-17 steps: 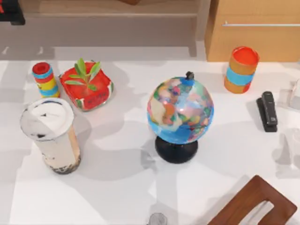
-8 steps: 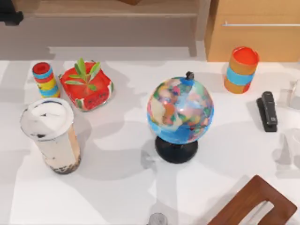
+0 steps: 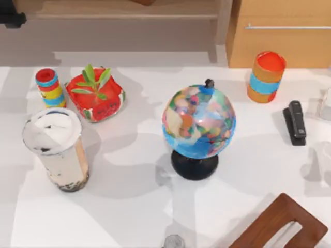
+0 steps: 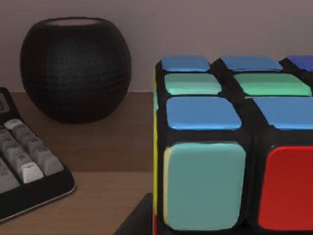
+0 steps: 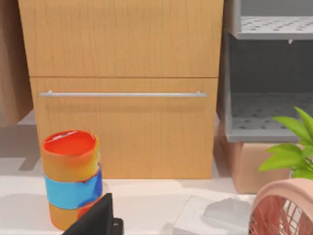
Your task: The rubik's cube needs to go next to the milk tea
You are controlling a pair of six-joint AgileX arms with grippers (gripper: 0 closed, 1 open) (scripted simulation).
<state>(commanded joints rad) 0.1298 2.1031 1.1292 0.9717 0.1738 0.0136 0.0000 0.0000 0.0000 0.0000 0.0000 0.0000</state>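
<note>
against a second ago: dark shape (image 3: 10,19) at the top view's far left corner now smaller, red part gone from it; same as half a second ago. everything on the table (image 3: 134,206) unmoved. count on the table: one milk tea (image 3: 57,150), upright at the left side, pearls dark at the bottom; one striped stacked cylinder (image 3: 49,88) behind it; one red pot (image 3: 106,106) with one green plant (image 3: 93,82), just beside the cylinder; one globe (image 3: 199,121) on a black base near the middle; one orange cup (image 3: 265,77) with a blue band at the far right; one black stapler (image 3: 295,122) near that cup; one wooden chair back (image 3: 282,225) at the near right corner. one rubik's cube (image 4: 234,147), close up in the left wrist view, blue, green, teal, red and yellow stickers, over a brown wooden surface, with one keyboard (image 4: 24,171) and one round black speaker (image 4: 76,68) near it; so well apart from the milk tea. left gripper close at the cube, jaw state: cannot tell. right gripper, jaw state: cannot tell; right wrist view faces the orange cup and one wooden drawer front (image 5: 122,127).
</note>
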